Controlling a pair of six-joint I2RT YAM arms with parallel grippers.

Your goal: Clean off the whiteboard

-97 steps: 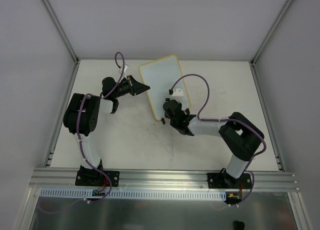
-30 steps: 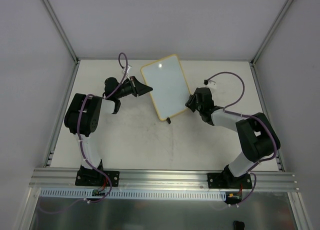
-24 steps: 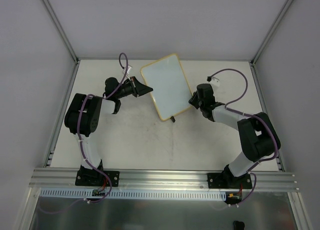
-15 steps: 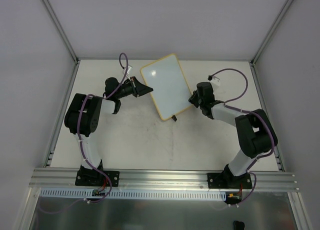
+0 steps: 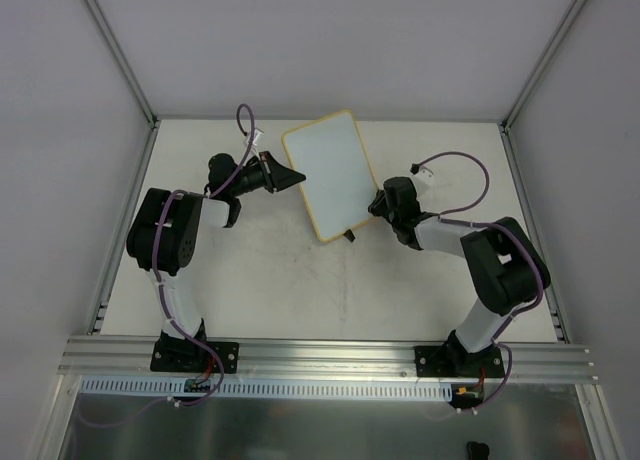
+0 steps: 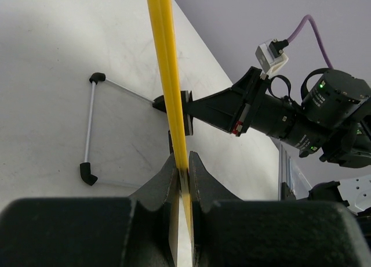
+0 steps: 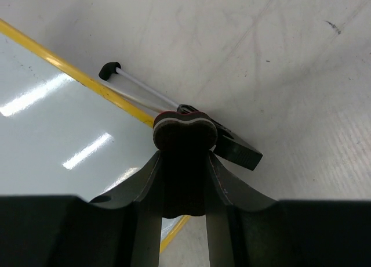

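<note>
The whiteboard (image 5: 328, 175), white with a thin yellow frame, stands tilted at the back middle of the table. My left gripper (image 5: 296, 176) is shut on its left edge. In the left wrist view the yellow frame (image 6: 168, 75) runs edge-on between the closed jaws of that gripper (image 6: 182, 162). My right gripper (image 5: 378, 204) is shut on a dark eraser (image 7: 184, 130) at the board's lower right edge. In the right wrist view the eraser sits between the tips of that gripper (image 7: 183, 158), over the frame beside the glossy board face (image 7: 52, 122).
A black clip foot (image 7: 235, 151) and a thin wire leg (image 7: 145, 88) sit just behind the eraser. Another wire leg with black tips (image 6: 90, 127) lies under the board. Grey walls enclose the table, and an aluminium rail (image 5: 330, 355) runs along its near edge.
The right gripper with the eraser left the board's lower face and moved right to the lower right edge. The left gripper kept its hold; the board turned slightly.
</note>
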